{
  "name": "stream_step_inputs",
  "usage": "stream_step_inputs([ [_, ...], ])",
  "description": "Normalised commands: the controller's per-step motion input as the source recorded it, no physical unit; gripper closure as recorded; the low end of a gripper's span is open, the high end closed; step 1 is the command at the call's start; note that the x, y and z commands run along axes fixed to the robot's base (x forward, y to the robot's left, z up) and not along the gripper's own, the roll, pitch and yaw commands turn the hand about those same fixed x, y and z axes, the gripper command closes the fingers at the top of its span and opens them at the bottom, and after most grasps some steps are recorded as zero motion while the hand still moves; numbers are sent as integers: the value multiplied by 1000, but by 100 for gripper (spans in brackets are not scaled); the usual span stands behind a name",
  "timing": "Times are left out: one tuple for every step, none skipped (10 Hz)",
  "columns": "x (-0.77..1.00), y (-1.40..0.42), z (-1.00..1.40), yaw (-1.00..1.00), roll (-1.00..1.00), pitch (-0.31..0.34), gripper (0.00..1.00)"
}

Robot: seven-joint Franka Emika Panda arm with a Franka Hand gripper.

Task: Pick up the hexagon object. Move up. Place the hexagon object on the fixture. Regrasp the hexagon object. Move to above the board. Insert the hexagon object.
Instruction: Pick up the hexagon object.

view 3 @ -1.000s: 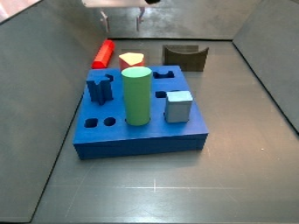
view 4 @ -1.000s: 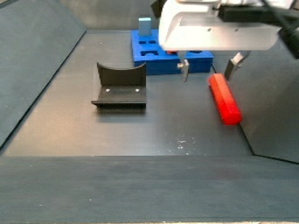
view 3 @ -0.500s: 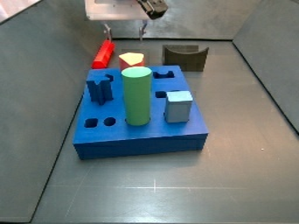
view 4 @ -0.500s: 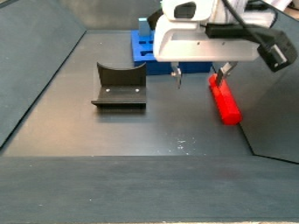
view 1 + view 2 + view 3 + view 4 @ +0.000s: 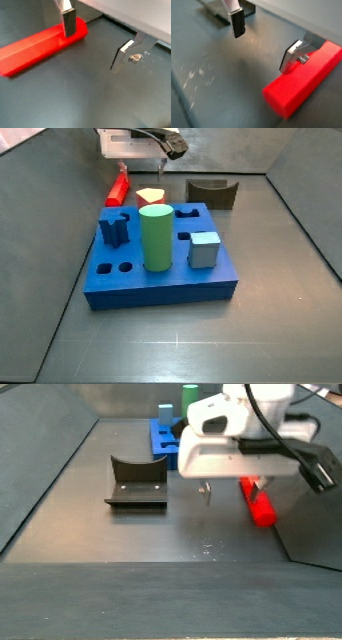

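Observation:
The hexagon object, a long red bar, lies flat on the floor in both side views (image 5: 118, 190) (image 5: 261, 504) and both wrist views (image 5: 40, 46) (image 5: 301, 82). My gripper (image 5: 142, 170) (image 5: 229, 492) is low over the floor beside it, open and empty (image 5: 92, 51) (image 5: 262, 51). One finger (image 5: 68, 22) stands over the bar's end; the gap between the fingers holds only bare floor. The dark fixture (image 5: 211, 193) (image 5: 136, 481) stands apart. The blue board (image 5: 127, 278) (image 5: 167, 439) is farther off.
On the board stand a green cylinder (image 5: 158, 238), a grey-blue cube (image 5: 203, 250) and a blue piece (image 5: 115, 228). A short yellow-topped piece (image 5: 150, 196) sits in the blue board. Grey walls enclose the floor (image 5: 160, 534).
My gripper has come down from high above to just over the floor and hardly shifted sideways. The bar and other pieces have not moved.

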Motion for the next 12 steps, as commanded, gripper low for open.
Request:
stream_step_inputs([
  [86,211,566,0,-21,86,0],
  [37,217,1000,0,0,84,0],
  [-149,163,817,-26,0,4,0],
  [-689,114,237,-77,0,-70,0],
  [-1000,63,-154,-129,-37,-77,0],
  [-1000,49,-437,-140,-136,-84,0],
  [-1000,54,-451,-151,-144,-86,0],
  [-1000,126,-483,-163,-153,-103,0],
  [-751,246,-506,-86,-124,-97,0],
  [0,223,-537,0,-113,-149,0],
  [389,269,-620,0,-89,-51,0],
  [463,286,-923,0,-97,-40,0],
])
